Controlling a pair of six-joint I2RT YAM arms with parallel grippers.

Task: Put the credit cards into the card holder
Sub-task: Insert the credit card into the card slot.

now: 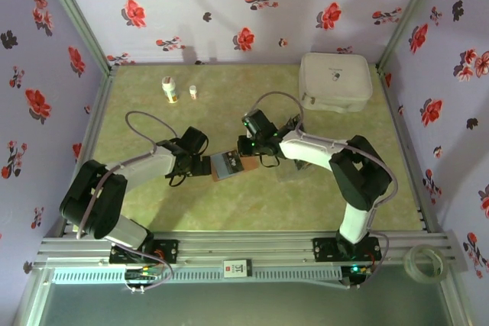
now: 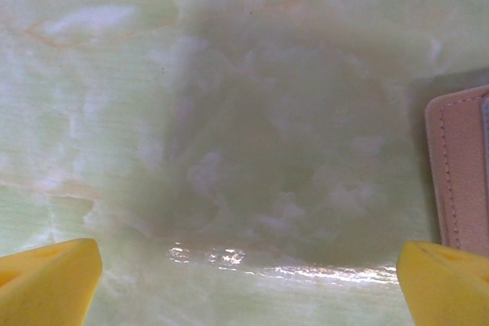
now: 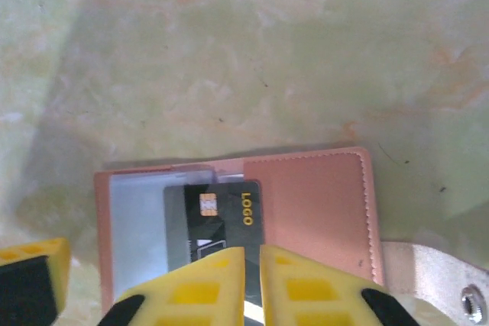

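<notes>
The card holder [image 3: 313, 204], reddish-brown and lying open flat, shows its pale inside [image 3: 134, 219]. A black credit card [image 3: 218, 208] with a gold chip and "LOGO" lies face up on that pale inside. My right gripper [image 3: 252, 253] is shut, with a thin slit between its yellow fingers. Its tips are over the card's near edge, and the card lies flat rather than clamped between them. From above, the right gripper [image 1: 246, 148] is at the holder [image 1: 229, 166] from the far right. My left gripper [image 2: 248, 280] is wide open and empty, low over the table, with the holder's edge [image 2: 458, 173] beside its right finger.
A large white rounded case [image 1: 335, 82] stands at the back right. A small bottle [image 1: 170, 89] and a tiny white piece [image 1: 193, 91] stand at the back left. The holder's strap with a snap [image 3: 435, 280] sticks out beside the right fingers. Flowered walls close off the table.
</notes>
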